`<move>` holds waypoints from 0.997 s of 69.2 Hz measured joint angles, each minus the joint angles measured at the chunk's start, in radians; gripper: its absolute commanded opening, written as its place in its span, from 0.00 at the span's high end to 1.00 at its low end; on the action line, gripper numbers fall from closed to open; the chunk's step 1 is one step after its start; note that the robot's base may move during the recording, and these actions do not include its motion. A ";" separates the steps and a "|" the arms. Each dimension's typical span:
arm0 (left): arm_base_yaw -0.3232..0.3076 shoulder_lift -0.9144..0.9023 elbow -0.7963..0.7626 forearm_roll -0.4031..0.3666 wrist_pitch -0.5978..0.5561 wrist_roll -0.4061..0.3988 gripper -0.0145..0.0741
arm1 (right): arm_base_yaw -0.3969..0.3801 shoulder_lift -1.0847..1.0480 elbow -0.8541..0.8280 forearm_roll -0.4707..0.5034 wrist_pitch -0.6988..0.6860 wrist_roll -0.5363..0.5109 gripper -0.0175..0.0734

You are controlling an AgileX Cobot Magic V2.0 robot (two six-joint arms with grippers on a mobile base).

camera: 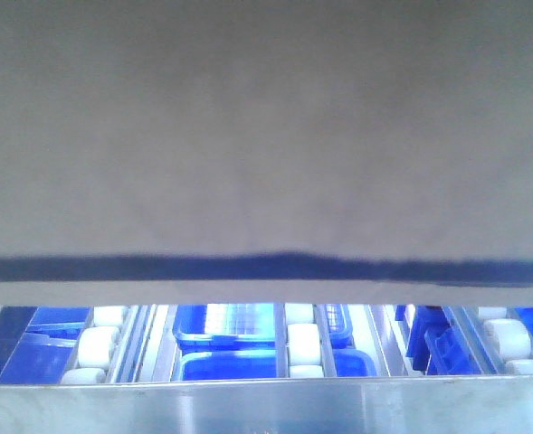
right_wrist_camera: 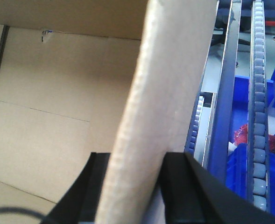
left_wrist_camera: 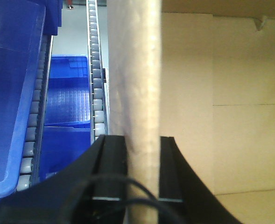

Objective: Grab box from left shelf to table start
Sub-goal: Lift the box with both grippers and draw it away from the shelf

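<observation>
The brown cardboard box (camera: pixel 266 127) fills the upper two thirds of the front view, very close, with a dark stripe along its lower edge. My left gripper (left_wrist_camera: pixel 142 144) is shut on the box's left wall; the open box interior (left_wrist_camera: pixel 230 116) lies to its right. My right gripper (right_wrist_camera: pixel 135 161) is shut on the box's right wall, with the interior (right_wrist_camera: pixel 48 93) to its left. A silvery metal shelf edge (camera: pixel 266 407) runs along the bottom of the front view, below the box. The printed panel and lettering are not visible.
Blue plastic bins (camera: pixel 225 330) and white rollers (camera: pixel 304 348) lie beneath the box. A roller track (left_wrist_camera: pixel 96 70) and blue bins (left_wrist_camera: pixel 67 93) run left of the box. Another roller track (right_wrist_camera: pixel 258 93) and a blue bin (right_wrist_camera: pixel 272 196) run on its right.
</observation>
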 measured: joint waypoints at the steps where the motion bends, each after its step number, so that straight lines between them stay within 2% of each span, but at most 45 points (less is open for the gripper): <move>1: 0.000 0.000 0.000 0.000 0.000 0.000 0.94 | 0.000 0.000 0.000 0.002 0.000 0.000 0.79; 69: 0.000 0.000 0.000 -0.002 0.000 0.000 0.94 | 0.000 0.000 0.000 0.002 0.000 -0.002 0.79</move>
